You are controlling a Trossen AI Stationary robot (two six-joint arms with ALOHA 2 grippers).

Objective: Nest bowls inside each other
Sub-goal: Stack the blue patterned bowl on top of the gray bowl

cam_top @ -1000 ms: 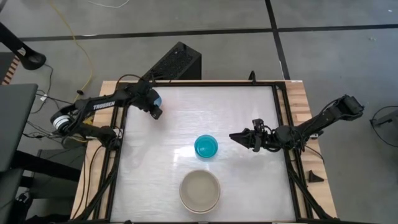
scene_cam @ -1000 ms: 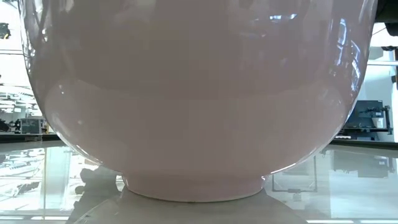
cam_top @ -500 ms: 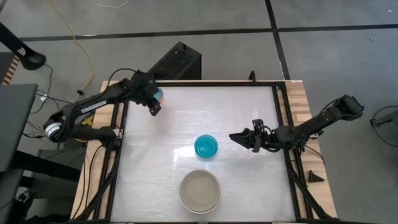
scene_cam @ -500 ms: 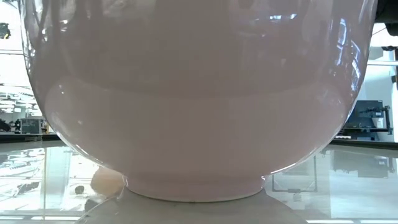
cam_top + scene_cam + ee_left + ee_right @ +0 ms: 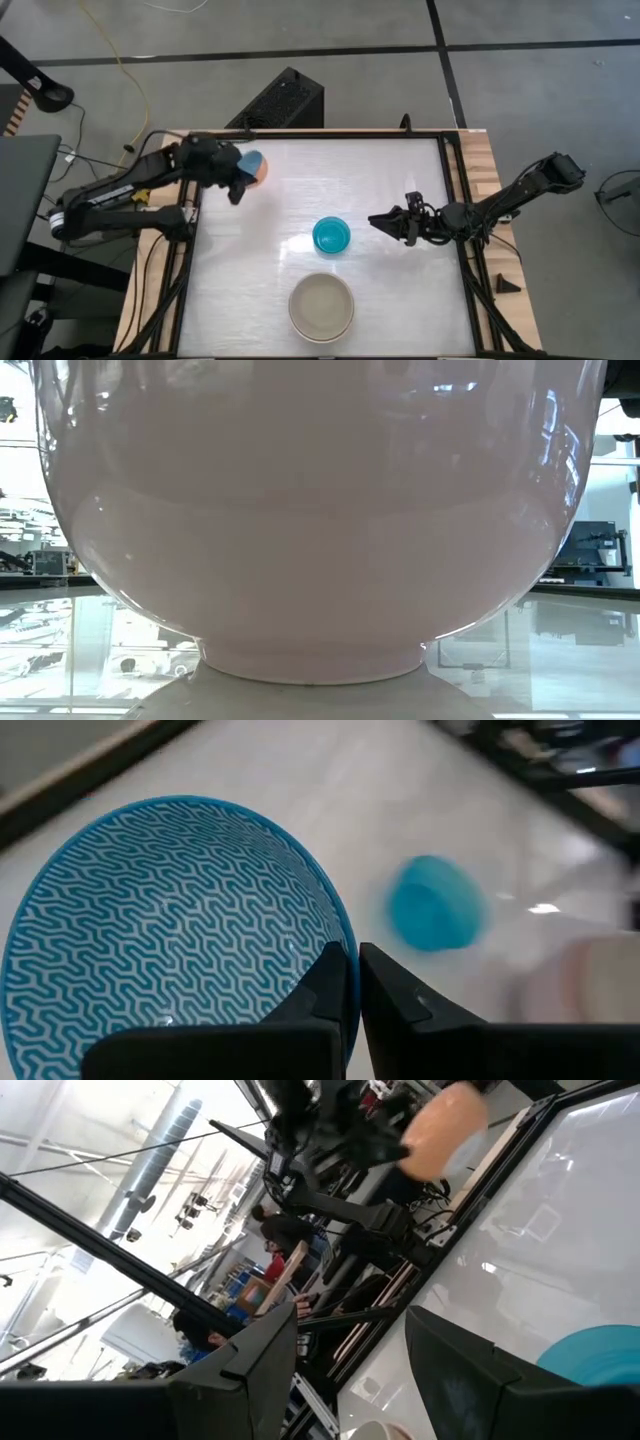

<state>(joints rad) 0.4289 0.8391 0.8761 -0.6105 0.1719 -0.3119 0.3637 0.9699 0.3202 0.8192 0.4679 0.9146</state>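
At the far left corner of the white table (image 5: 390, 300), your left gripper (image 5: 240, 183) is holding a small light blue bowl (image 5: 250, 162) off the surface. Its fingers (image 5: 330, 982) are pinching fully together on the bowl's rim, and the left wrist view is showing the bowl's inside, patterned with blue and white zigzags. The bowl's outside is appearing salmon-orange (image 5: 262, 171) from above, so you may be lifting a two-toned bowl or one sitting in another; the pictures are not settling which.

Near the middle of the table, a teal bowl (image 5: 331, 236) is sitting alone and upright. Nearer the front edge, well apart from it, a larger cream-white bowl (image 5: 321, 307) is standing; from above it is looking like it may already have another bowl inside, but that is hard to confirm. The low view is filled almost entirely by that big pale bowl (image 5: 320, 520).

Your right gripper (image 5: 378, 220) is waiting just to the right of the teal bowl, its jaws standing apart and holding nothing.

As for progress, nesting is looking only partly done at best. The teal bowl is not yet inside anything, and the bowl you are carrying is not yet placed in the stack.
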